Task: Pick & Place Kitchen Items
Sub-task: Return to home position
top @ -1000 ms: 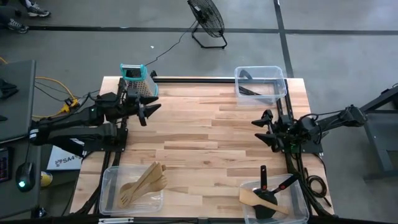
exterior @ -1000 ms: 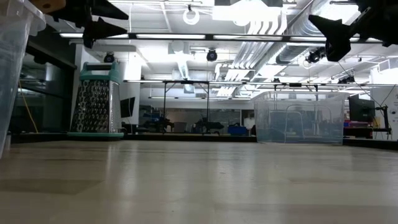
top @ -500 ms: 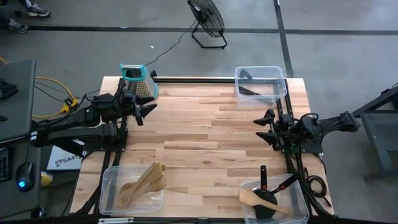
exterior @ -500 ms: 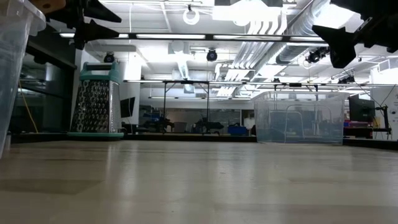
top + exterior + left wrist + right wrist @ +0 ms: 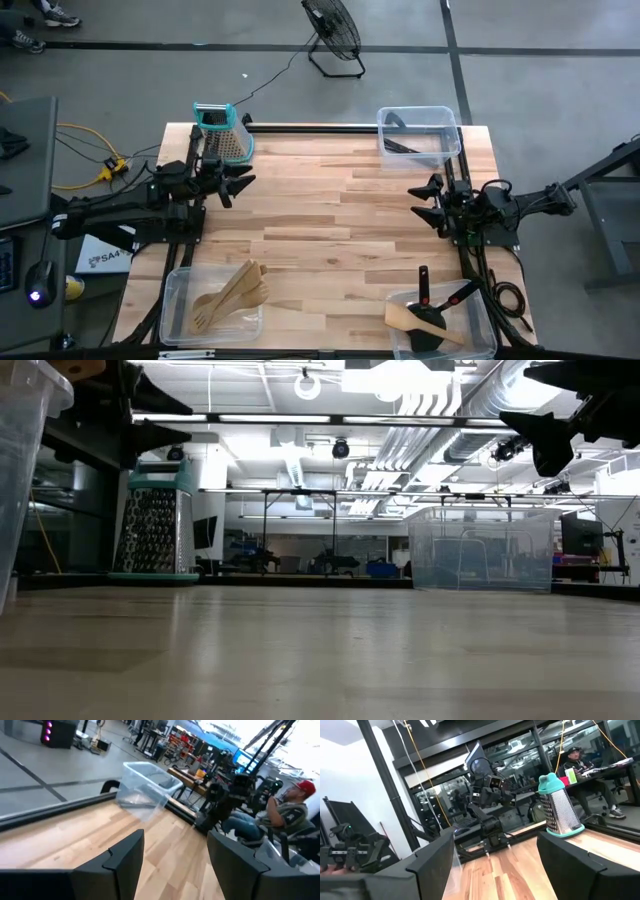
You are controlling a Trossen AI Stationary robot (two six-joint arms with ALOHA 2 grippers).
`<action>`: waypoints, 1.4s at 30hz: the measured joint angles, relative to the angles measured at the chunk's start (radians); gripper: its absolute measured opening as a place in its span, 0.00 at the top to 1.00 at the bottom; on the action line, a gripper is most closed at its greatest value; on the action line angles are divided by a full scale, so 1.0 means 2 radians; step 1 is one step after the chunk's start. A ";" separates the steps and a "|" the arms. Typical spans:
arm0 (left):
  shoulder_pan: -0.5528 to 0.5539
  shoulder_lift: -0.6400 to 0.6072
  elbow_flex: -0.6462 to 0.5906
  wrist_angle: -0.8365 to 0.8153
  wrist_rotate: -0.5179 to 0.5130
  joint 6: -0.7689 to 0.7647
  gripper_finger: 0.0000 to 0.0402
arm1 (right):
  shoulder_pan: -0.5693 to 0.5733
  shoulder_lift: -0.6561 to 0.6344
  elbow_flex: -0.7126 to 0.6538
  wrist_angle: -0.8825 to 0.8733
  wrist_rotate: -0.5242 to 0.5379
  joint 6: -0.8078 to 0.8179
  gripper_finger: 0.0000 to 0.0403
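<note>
- Well, I see both arms pulled back over their own table edges. The left gripper (image 5: 238,186) and the right gripper (image 5: 420,203) each have their fingers spread apart, with nothing between them.
- The wooden spoons (image 5: 232,290) lie in the near left bin (image 5: 170,292). A black turner (image 5: 423,285) and a pale spatula (image 5: 412,317) lie in the near right bin (image 5: 486,322).
- My main worry is the grater (image 5: 222,132), which stands just beside the left gripper. A wide swing there could tip it.
- The black turner's handle pokes over its bin's rim. I judge a low pass by the right arm could snag it and drag the bin.
</note>
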 joint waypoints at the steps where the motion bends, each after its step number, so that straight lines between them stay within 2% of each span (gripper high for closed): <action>1: 0.000 -0.005 -0.005 -0.001 0.004 -0.001 0.47 | 0.000 0.000 0.000 0.000 0.000 0.000 0.31; 8: 0.000 -0.010 -0.045 0.015 0.009 -0.019 0.47 | 0.000 0.000 0.000 0.000 0.000 -0.001 0.31; 19: -0.001 -0.011 -0.075 0.039 0.033 -0.050 0.47 | 0.000 0.000 0.000 0.000 0.000 -0.001 0.31; 24: -0.015 -0.058 -0.120 0.082 0.038 -0.056 0.47 | 0.000 0.000 0.000 0.000 0.000 -0.001 0.31; 30: -0.020 -0.100 -0.146 0.075 0.025 -0.028 0.47 | 0.000 0.000 0.000 0.000 0.000 -0.001 0.31; 35: -0.020 -0.111 -0.147 0.022 0.018 -0.019 0.47 | 0.000 0.000 0.000 0.000 0.000 -0.001 0.31; 42: -0.020 -0.125 -0.148 -0.007 0.042 0.069 0.47 | 0.000 0.000 0.000 0.000 0.000 -0.001 0.31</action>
